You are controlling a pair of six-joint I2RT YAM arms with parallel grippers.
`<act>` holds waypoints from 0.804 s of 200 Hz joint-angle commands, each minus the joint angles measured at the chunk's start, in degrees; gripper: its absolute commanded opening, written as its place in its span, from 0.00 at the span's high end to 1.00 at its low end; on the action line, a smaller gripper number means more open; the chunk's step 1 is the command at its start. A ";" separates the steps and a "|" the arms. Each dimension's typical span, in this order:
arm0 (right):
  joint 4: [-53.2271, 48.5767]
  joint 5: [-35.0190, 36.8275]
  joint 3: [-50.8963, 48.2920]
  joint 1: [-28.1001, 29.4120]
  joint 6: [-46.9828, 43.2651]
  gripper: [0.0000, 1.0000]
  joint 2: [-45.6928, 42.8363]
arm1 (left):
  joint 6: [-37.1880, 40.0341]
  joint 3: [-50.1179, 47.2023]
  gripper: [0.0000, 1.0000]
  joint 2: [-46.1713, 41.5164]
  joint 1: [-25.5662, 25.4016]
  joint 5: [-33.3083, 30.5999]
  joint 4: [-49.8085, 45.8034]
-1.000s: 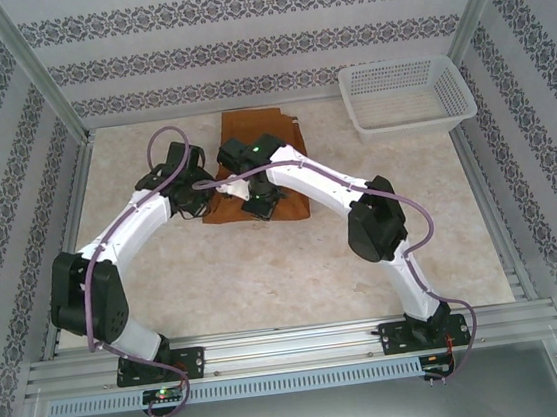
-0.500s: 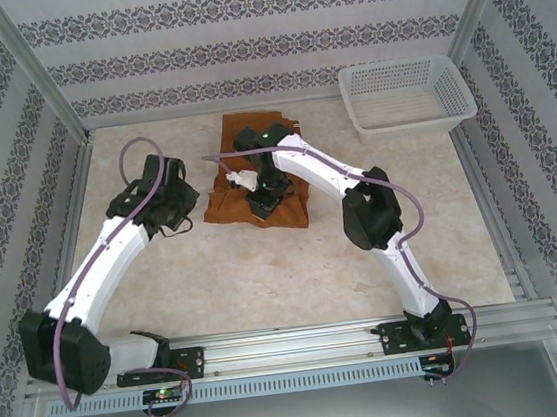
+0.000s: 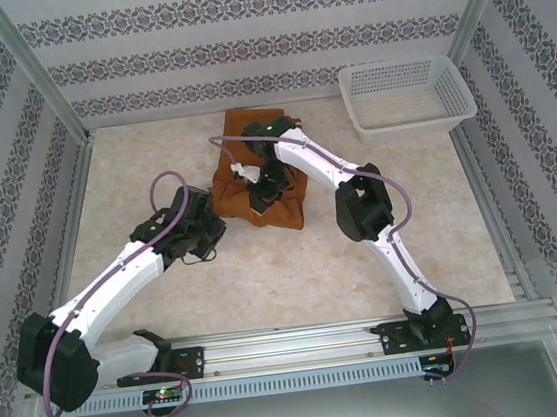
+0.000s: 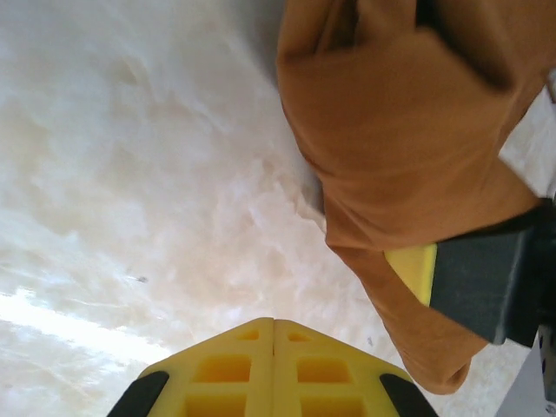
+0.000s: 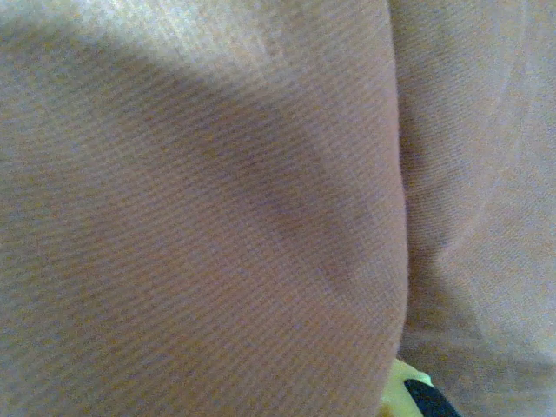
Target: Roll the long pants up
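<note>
Rolling seems partly done: rust-brown soft cloth long pants (image 3: 235, 195) sit bunched in a thick bundle on the pale marbled table (image 3: 295, 267), right under the right hand (image 3: 263, 192). It is buried in folds, so I cannot tell whether it grips. Just beside the bundle, the left hand (image 4: 274, 334) hovers closed and empty. Next, the flat stretch beyond the right hand likely needs turning in tightly
</note>
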 commanded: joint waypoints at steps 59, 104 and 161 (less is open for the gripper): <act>-3.23 -9.17 0.66 -2.13 0.33 1.00 1.48 | 2.28 13.61 1.00 15.25 -2.26 -5.96 3.68; -4.37 -11.31 0.17 -2.91 -0.45 1.00 2.00 | 4.91 20.44 1.00 24.71 1.37 -5.43 3.54; -4.56 -13.14 0.00 -5.38 -0.72 1.00 3.01 | 7.89 22.34 1.00 32.73 5.77 -3.91 3.82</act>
